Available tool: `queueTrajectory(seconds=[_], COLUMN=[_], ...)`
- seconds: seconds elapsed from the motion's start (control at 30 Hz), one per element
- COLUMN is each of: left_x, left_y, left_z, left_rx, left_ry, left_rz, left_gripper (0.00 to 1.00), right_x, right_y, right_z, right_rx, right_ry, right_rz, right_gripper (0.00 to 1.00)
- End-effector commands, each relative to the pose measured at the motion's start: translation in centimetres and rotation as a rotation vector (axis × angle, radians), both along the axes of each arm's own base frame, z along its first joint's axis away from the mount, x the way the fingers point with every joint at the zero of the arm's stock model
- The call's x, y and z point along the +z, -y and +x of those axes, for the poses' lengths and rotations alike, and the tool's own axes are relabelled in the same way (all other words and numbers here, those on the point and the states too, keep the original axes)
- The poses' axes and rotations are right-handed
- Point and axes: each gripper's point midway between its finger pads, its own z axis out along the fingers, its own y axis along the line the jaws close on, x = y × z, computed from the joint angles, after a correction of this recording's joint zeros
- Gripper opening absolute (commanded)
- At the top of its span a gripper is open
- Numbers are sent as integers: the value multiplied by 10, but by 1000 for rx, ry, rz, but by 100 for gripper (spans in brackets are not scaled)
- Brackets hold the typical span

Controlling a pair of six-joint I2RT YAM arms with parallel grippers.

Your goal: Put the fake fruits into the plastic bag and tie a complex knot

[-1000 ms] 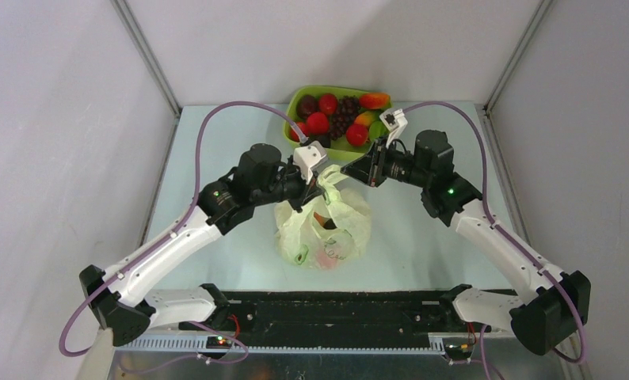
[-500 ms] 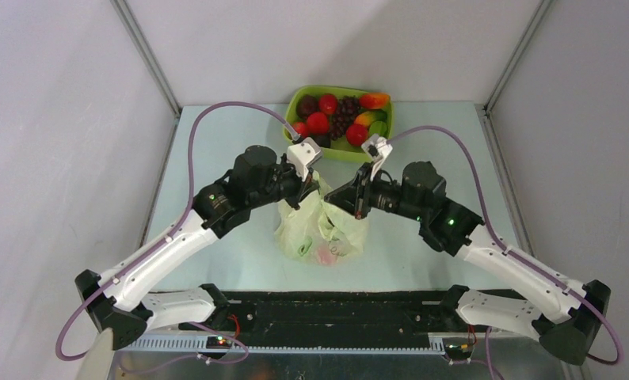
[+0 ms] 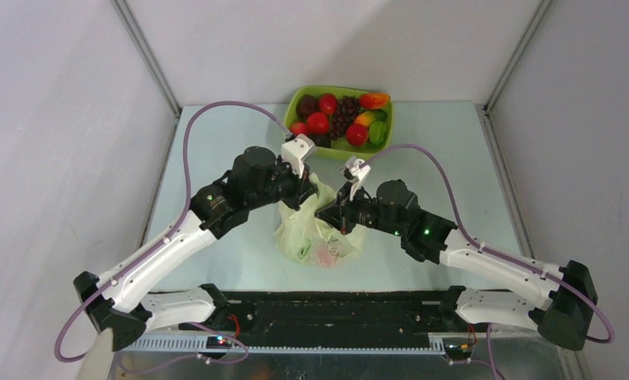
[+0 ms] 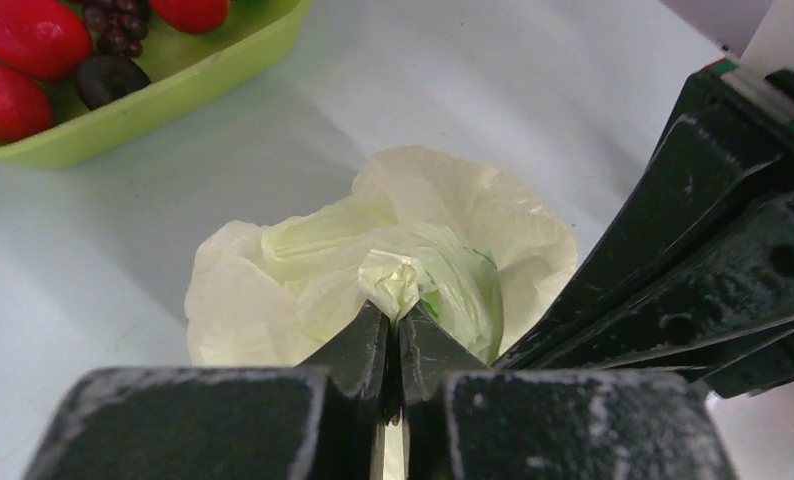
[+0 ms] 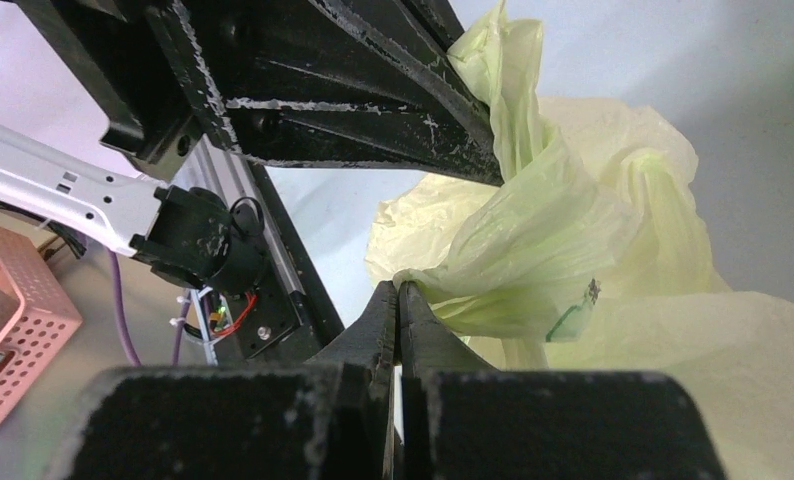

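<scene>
The pale yellow-green plastic bag (image 3: 319, 236) stands mid-table, with reddish fake fruits (image 3: 325, 253) showing faintly through it. My left gripper (image 4: 393, 312) is shut on a bunched piece of the bag's top (image 4: 393, 278); from above it (image 3: 307, 190) sits at the bag's far side. On the bag's right, my right gripper (image 5: 398, 290) is shut on a fold of the bag (image 5: 513, 270), and the top view shows it (image 3: 322, 215) there too. I cannot make out a knot. More fake fruits (image 3: 339, 117) lie in the tray: red apples (image 4: 28, 35), a plum (image 4: 108, 78) and grapes.
The lime-green tray (image 3: 351, 153) stands at the table's far edge, just behind the bag, with its rim (image 4: 173, 95) close to my left gripper. The two grippers nearly touch above the bag. A pink perforated basket (image 5: 13, 330) sits off the table's near side.
My right arm has swung left and down to the bag and shut on a fold of it. My left gripper has shifted slightly left and back, still holding the bag's top.
</scene>
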Motion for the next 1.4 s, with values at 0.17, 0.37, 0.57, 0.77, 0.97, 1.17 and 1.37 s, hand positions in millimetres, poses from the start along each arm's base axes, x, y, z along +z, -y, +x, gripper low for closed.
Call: queueTrajectory(seconds=[0.17, 0.37, 0.57, 0.77, 0.97, 1.17, 1.37], left_x=[5, 5, 8, 13, 13, 8, 2], left_y=[2, 7, 10, 4, 10, 15, 19], left_z=[-11, -20, -22, -20, -23, -22, -21], left_rx=[56, 16, 3, 35, 7, -5, -20], left_ry=[-241, -312, -334, -309, -334, -356, -376], left_rz=[-251, -312, -335, -341, -358, -345, -327], left_gripper=[11, 18, 27, 25, 33, 37, 33], right_x=[6, 1, -1, -2, -3, -4, -7], right_y=[-11, -13, -14, -13, -14, -15, -16], right_z=[3, 2, 1, 0, 0, -1, -4], right_rx=[15, 22, 29, 31, 35, 42, 56], right_ry=[92, 104, 108, 112, 118, 124, 138], right_rz=[11, -7, -15, -22, -27, -33, -48], right_gripper=[0, 0, 0, 0, 0, 0, 0])
